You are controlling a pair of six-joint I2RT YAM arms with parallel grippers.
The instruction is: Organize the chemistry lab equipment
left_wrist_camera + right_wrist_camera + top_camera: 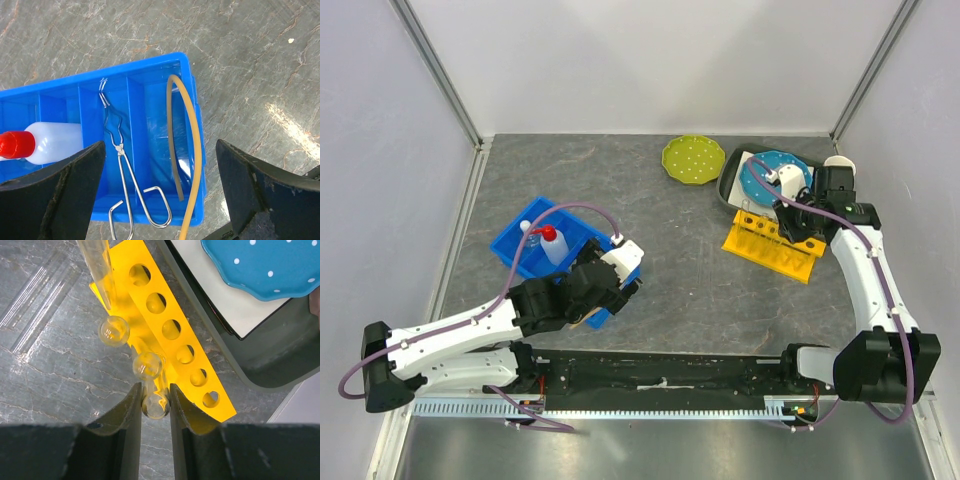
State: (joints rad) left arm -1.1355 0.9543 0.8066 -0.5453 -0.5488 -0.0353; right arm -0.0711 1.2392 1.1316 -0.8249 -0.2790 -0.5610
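My right gripper [155, 387] is closed on a thin glass tube [156, 406] standing in the yellow rack [150, 288]. Its open mouth faces my wrist and its length runs straight away from me. My left gripper [160, 147] hangs wide open over the blue bin [150, 62]. The wire tongs [121, 155] lie between my fingers, handle loops toward me and tips away. The rubber tube [196, 145] runs parallel beside them. The squeeze bottle [55, 142] lies crosswise, its red cap pointing past one finger.
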